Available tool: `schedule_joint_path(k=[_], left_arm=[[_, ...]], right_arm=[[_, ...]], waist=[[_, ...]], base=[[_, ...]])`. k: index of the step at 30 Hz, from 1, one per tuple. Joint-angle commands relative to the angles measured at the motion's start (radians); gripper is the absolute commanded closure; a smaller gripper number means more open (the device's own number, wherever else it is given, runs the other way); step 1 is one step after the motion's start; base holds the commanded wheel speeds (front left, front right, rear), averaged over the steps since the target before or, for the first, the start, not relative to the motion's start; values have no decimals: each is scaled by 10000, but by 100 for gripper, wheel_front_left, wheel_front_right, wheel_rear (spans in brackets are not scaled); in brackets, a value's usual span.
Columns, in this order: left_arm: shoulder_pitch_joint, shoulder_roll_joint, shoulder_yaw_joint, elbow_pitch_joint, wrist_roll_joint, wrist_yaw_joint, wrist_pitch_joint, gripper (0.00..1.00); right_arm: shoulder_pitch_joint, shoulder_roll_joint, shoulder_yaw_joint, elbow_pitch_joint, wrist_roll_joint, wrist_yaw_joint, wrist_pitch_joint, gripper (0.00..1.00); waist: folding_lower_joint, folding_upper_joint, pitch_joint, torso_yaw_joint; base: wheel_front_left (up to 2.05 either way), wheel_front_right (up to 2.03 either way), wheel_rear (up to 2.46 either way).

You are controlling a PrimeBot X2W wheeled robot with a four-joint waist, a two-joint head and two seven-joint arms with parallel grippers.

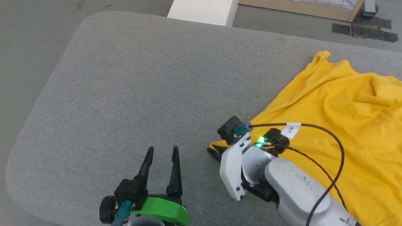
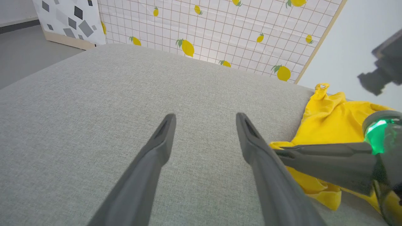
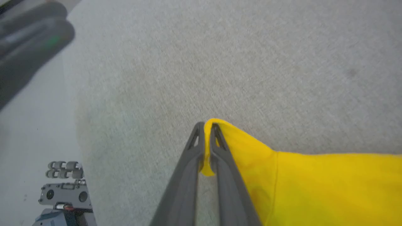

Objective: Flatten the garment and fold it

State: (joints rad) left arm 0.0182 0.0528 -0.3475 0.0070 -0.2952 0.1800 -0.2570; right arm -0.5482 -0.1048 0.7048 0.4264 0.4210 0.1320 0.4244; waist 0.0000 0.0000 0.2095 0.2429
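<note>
Pinched tight between the right gripper's (image 3: 207,125) dark fingers is a corner of the yellow T-shirt (image 1: 345,119). It lies rumpled, plain yellow showing, at about 3 o'clock on the grey fabric cushion (image 1: 125,94). At 9 o'clock of that corner, near but apart, the left gripper (image 1: 163,148) hovers over bare cushion, fingers spread wide and holding nothing. Beyond the cushion's far edge, at 12 o'clock, stands a white block (image 1: 202,11).
</note>
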Motion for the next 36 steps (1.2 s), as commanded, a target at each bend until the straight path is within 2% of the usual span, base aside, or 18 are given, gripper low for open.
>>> schedule_joint_path(k=[1,5,10,11,14,19,22,25,27,29,31,36], left_arm=[[-76,-26,-2,60,-67,-5,-47,0],[48,-26,110,120,-23,-3,-47,0],[116,-26,285,97,113,-80,-47,0],[205,-19,435,42,241,-137,-47,0],[282,8,557,-63,355,-193,-47,0],[346,57,697,-297,520,-322,-47,0],[368,80,743,-453,612,-438,-47,0],[452,83,777,-645,686,-583,-47,0],[550,82,827,-757,757,-629,-47,0],[689,76,895,-834,795,-636,-47,0],[794,102,914,-853,927,-639,-47,0],[384,246,791,-906,1266,-768,-15,0]], right_arm=[[-195,42,38,272,-32,-13,-266,0],[-489,88,118,802,203,-13,-868,0],[-947,-273,-586,447,640,-13,-1661,0],[-890,-955,-1682,-48,451,-13,-2349,0],[-334,-1572,-3127,-636,18,-13,-2833,0],[1616,-2038,-6117,-2239,-811,-13,-3111,0],[3160,-1789,-7926,-3696,-1499,-13,-3167,0],[4750,-1094,-9306,-5132,-2180,-13,-3289,0],[5686,-470,-9858,-5792,-2434,-13,-3402,0],[6468,64,-10188,-6208,-2504,-13,-3484,0],[7037,327,-10273,-6397,-2501,-13,-3510,0],[7406,515,-10099,-6566,-2353,-13,-3520,0]], waist=[[0,0,-69,63],[0,0,-251,-69],[0,0,-500,-470],[0,0,-680,-799],[0,0,-744,-1073],[0,0,-687,-1423],[0,0,-611,-1603],[0,0,-556,-1756],[0,0,-530,-1855],[0,0,-506,-1987],[0,0,-431,-2153],[0,0,-155,-2560]], base=[[0,0,0],[0,0,0],[0,0,0],[0,0,0],[0,0,0],[0,0,0],[0,0,0],[0,0,0],[0,0,0],[0,0,0],[0,0,0],[0,0,0]])
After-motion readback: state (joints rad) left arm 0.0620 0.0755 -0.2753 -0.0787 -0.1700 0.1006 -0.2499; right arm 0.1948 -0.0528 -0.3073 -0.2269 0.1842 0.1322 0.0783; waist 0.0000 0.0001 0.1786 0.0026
